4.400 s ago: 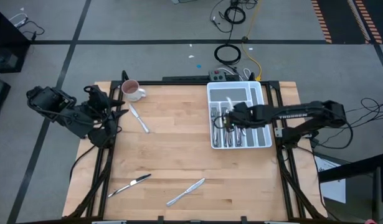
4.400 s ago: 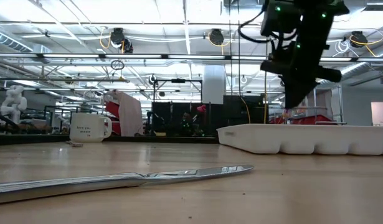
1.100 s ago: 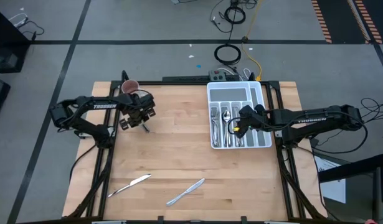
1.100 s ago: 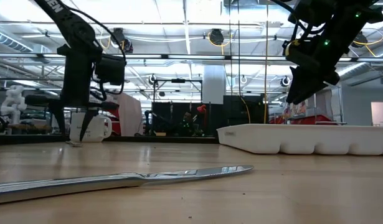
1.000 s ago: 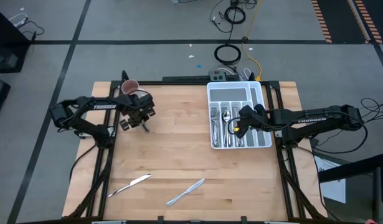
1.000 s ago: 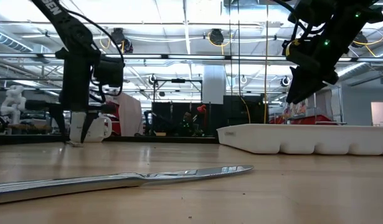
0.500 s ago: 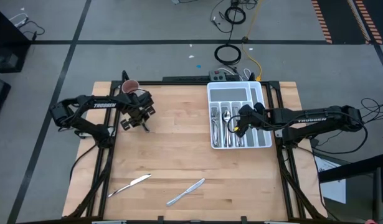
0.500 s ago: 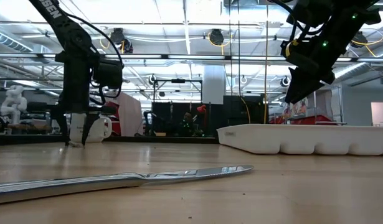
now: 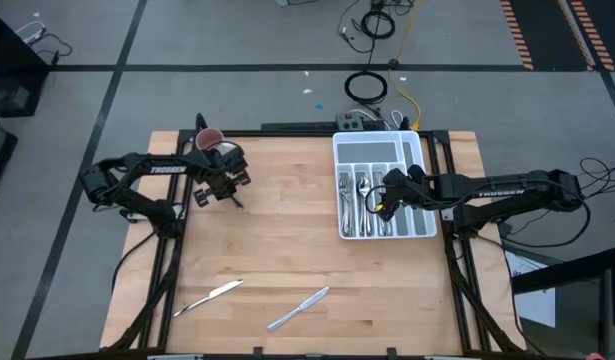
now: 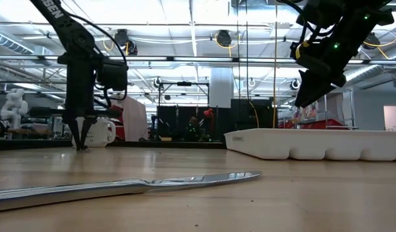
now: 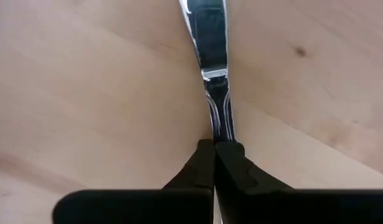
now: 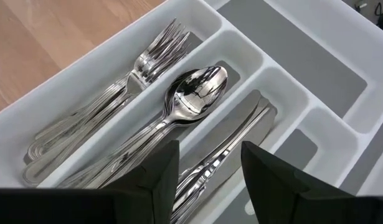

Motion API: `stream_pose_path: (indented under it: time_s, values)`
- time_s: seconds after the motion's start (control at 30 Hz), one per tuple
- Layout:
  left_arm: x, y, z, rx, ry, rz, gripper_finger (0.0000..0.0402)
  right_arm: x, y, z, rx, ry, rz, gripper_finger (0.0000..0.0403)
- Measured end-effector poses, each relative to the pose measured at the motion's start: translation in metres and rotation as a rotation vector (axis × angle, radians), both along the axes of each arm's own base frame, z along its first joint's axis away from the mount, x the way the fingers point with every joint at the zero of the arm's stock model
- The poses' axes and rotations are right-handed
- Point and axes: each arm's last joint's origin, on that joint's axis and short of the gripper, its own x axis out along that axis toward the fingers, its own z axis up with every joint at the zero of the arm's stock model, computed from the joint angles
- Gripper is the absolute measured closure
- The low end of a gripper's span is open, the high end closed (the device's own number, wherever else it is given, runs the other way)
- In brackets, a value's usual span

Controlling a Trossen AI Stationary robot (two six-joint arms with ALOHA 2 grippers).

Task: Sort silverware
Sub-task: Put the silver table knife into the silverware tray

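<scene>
A silver knife [image 11: 210, 56] from the silverware lies flat on the wooden table [image 9: 287, 250] at its far left, just in front of a white mug [image 9: 209, 141]. My left gripper [image 9: 220, 192] stands over it with its fingers shut on it. My right gripper [image 9: 379, 200] hangs open above the white divided tray [image 9: 419, 150]. That tray holds forks [image 12: 151, 59], spoons [image 12: 194, 93] and knives [image 12: 231, 146] in separate slots. Nothing is between the right gripper's fingers. My left gripper pinches the knife's narrow part [image 11: 219, 127] between its two fingertips [image 11: 200, 165], one on each long edge. The fingers come from above and point down. The knife lies flat on the table and runs on past the fingertips.
Two more knives [image 9: 209, 297] [image 9: 298, 308] lie near the table's front edge, left of the middle; one [image 10: 127, 185] fills the foreground of the low view. Bare wood lies between them and the tray.
My left gripper has come down a long way onto the knife beside the mug and has shut on it. The knife lies on the table where it was.
</scene>
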Motion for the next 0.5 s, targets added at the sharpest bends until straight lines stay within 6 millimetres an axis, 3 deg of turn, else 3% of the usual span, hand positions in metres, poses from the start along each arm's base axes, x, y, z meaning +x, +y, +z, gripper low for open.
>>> stream_pose_path:
  time_s: [0.5]
  values:
    - [0.028, -0.016, 0.010, 0.036, -0.032, -0.130, 0.0401, 0.000, 0.000, 0.000, 0.002, -0.004, -0.004, 0.0241]
